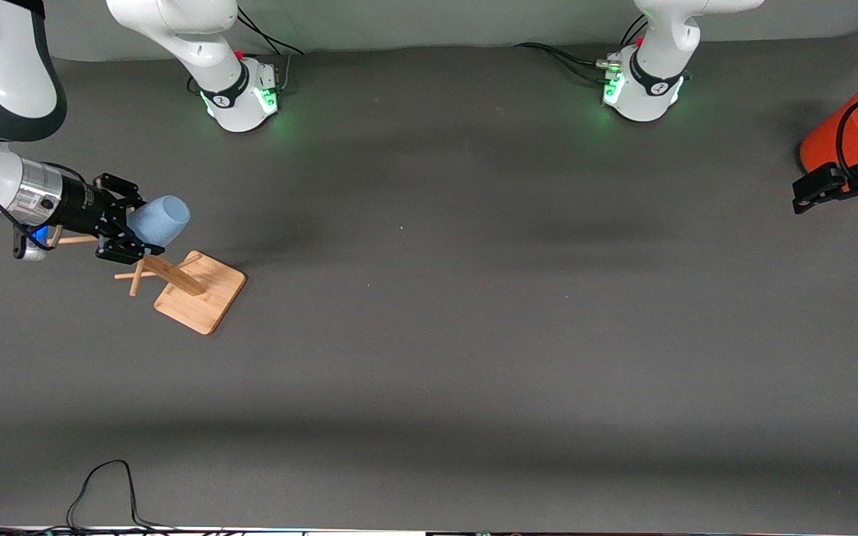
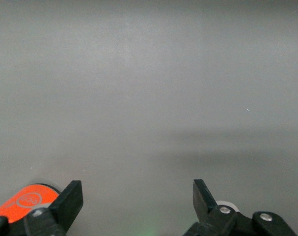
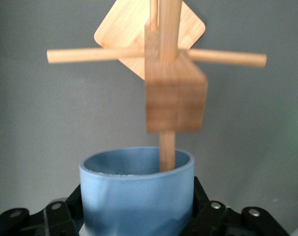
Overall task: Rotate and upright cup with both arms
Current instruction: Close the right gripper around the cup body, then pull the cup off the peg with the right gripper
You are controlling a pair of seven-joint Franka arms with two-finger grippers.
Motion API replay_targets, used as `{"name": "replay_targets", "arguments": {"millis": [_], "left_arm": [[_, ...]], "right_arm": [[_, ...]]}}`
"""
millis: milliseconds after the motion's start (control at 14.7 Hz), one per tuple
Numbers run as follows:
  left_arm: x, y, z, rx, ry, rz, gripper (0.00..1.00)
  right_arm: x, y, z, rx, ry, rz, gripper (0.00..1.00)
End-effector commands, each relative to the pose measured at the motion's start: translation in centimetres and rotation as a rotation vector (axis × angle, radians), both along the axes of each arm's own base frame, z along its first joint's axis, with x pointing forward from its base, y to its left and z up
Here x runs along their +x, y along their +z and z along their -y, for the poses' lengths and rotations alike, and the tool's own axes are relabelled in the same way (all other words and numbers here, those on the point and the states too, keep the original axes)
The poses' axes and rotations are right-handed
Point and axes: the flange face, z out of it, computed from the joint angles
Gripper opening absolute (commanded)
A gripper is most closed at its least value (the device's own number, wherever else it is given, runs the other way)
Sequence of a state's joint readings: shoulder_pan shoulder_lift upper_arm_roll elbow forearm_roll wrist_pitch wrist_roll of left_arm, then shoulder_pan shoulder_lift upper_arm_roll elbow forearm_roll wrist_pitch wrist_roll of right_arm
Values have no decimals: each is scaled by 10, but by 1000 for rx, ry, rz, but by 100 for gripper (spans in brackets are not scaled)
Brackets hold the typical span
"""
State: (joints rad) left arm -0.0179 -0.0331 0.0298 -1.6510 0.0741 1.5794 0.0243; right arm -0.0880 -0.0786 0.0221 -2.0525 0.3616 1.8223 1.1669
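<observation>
The right end effector (image 1: pixel 125 232) grips the cup (image 1: pixel 160 220) on a peg of the wooden rack (image 1: pixel 198 292), while the left end effector (image 1: pixel 816 192) waits wide open beside the orange can (image 1: pixel 842 134).

Orange can (image 1: pixel 842 134) cut by frame edge; cup (image 3: pixel 137 194) base sticking out of right claw (image 3: pixel 137 216).

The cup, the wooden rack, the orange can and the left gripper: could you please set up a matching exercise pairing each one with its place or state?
Things:
1. cup
2. wooden rack
3. orange can
4. left gripper

Places or states:
A. open, holding nothing, beside the can
B. on a peg, clamped by the shut right gripper
C. at the left arm's end of the table
D. stands on a square base at the right arm's end

Pairs: 1-B, 2-D, 3-C, 4-A
</observation>
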Motion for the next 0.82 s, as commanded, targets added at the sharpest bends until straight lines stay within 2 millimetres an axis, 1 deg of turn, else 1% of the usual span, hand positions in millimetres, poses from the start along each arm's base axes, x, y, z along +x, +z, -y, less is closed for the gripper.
{"name": "replay_targets", "arguments": {"millis": [0, 68, 204, 340, 475, 611, 747], "left_arm": [[2, 3, 1, 2, -15, -8, 100], [2, 3, 1, 2, -15, -8, 100], [2, 3, 0, 2, -14, -7, 100], [3, 2, 0, 2, -14, -8, 100], [3, 2, 1, 2, -15, -8, 100], [3, 2, 1, 2, -16, -8, 100], [3, 2, 1, 2, -16, -8, 100]], "right_arm": [[1, 22, -34, 40, -53, -10, 70], [2, 30, -45, 46, -52, -5, 70], [3, 44, -82, 36, -50, -1, 70], [7, 66, -129, 29, -68, 9, 70], [7, 81, -180, 26, -66, 18, 70], [10, 91, -223, 34, -90, 27, 70], [8, 96, -268, 17, -88, 56, 70]]}}
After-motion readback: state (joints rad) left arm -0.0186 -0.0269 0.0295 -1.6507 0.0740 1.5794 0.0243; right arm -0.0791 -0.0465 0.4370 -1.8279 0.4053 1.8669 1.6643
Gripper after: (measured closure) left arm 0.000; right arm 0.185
